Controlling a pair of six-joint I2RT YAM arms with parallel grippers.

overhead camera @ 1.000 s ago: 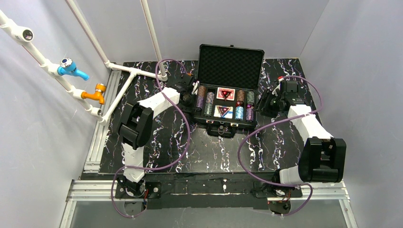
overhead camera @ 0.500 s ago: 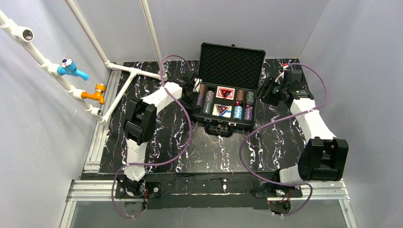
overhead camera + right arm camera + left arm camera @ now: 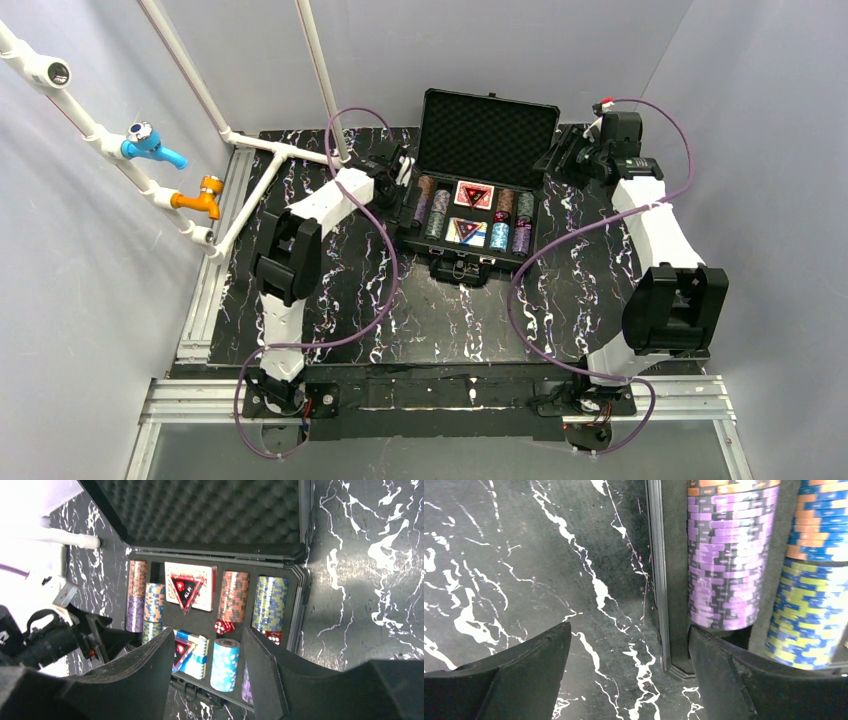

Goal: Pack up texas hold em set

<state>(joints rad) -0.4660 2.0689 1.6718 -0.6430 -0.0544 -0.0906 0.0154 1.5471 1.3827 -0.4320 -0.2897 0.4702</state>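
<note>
**Open case at the far middle of the surface, an end effector at each side**

The black case (image 3: 465, 262) is sitting on the black marbled surface (image 3: 450, 320) with its foam-lined lid (image 3: 487, 125) standing open at the far side. Chip stacks (image 3: 436, 210) are lying on their sides in rows in the tray. Between them, in the right wrist view, a red triangle (image 3: 185, 591) is resting on the red deck (image 3: 209, 580), and a 2nd triangle (image 3: 182, 651) is resting on the blue deck (image 3: 200, 662).

The left end effector (image 3: 629, 680) is hanging at the case's left wall with its fingers spread wide and gripping nothing. 1 finger (image 3: 524, 675) is showing over the bare surface. The other (image 3: 744, 680) is showing over the tray, just beside the end of the purple stack (image 3: 724, 570). Whether either finger is touching the case cannot be told.

The right end effector (image 3: 207, 675) is hovering near the right edge of the lid, also spread open and holding nothing. Its camera is looking across the whole tray.
</note>
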